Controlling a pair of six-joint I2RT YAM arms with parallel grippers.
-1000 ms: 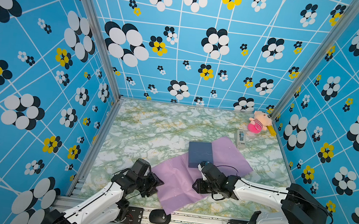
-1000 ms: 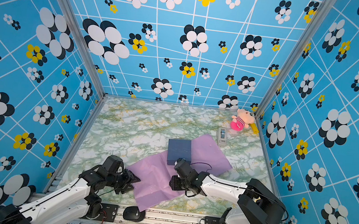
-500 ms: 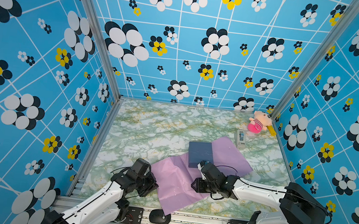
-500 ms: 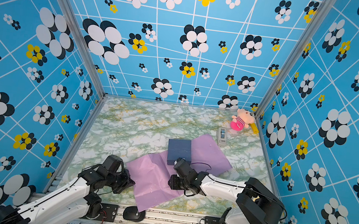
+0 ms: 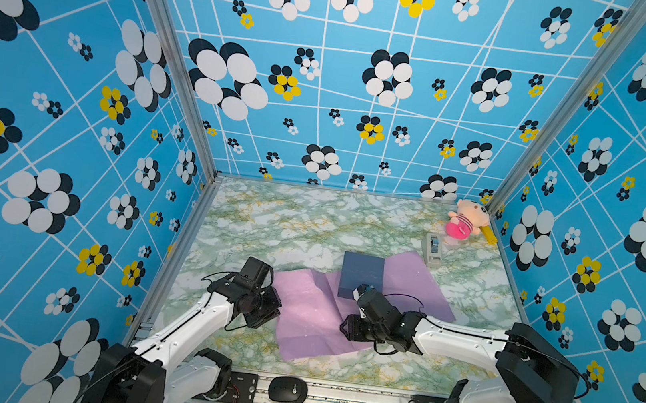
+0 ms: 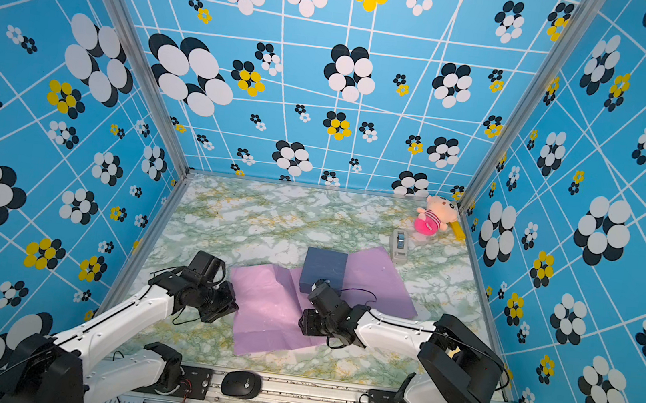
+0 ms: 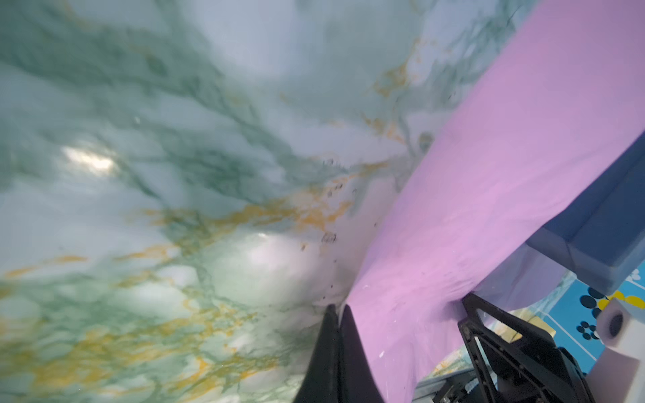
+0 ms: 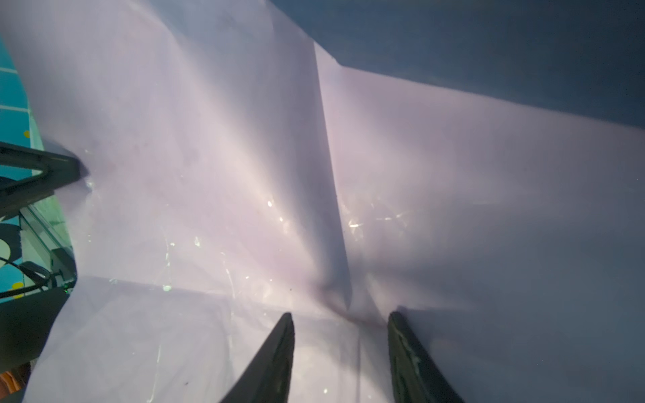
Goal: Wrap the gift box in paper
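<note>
1 gift box (image 5: 362,272), 1 paper (image 5: 307,317), 1 tape dispenser (image 5: 433,248), 1 plush toy (image 5: 465,224), 1 mouse (image 5: 287,390).

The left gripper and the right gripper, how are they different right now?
The left gripper is shut; the right gripper is open. The left pinches the edge of the paper; the right holds nothing, its fingers either side of a crease. The right is near the gift box; the left is farther off. Both have black fingers at the paper.

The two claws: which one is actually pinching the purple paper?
The left gripper: its jaws are shut on the edge of the paper. The right gripper, near the gift box, has its jaws apart above the sheet.
</note>
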